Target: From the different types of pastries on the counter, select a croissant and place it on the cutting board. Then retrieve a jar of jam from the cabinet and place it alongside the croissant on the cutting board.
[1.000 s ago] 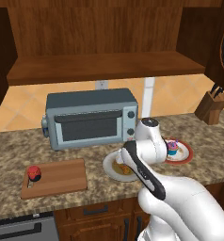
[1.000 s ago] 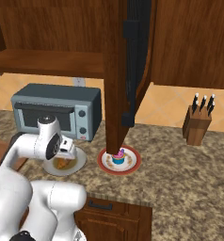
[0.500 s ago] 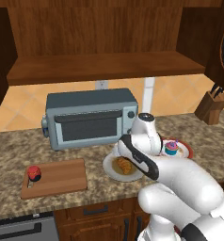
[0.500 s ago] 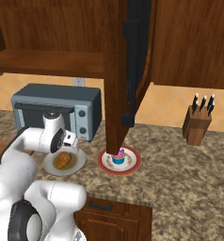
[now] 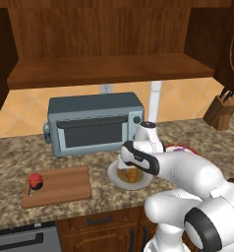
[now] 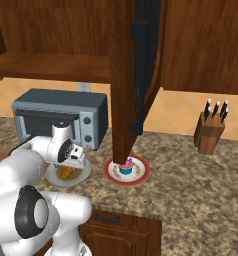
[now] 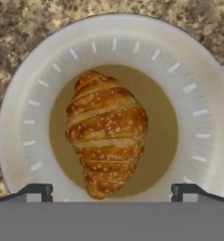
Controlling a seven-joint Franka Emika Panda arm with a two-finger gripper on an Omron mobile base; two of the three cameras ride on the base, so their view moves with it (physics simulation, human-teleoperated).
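Observation:
The golden-brown croissant lies in the middle of a round pale plate on the speckled counter. My gripper hangs open just above it, one fingertip on each side, touching nothing. From the left base view the gripper points down at the croissant; the right base view shows croissant and gripper too. The cutting board lies left of the plate, with a small round red thing on its left end; whether this is the jar of jam I cannot tell. The cabinet shelf looks bare.
A cupcake sits on a red-rimmed plate right of the croissant plate. The grey-blue toaster oven stands close behind the plate. An open cabinet door hangs above the cupcake. A knife block stands far right.
The hand has swung left and down over the croissant plate and now hovers close above the croissant. The jaws stayed wide; nothing else moved.

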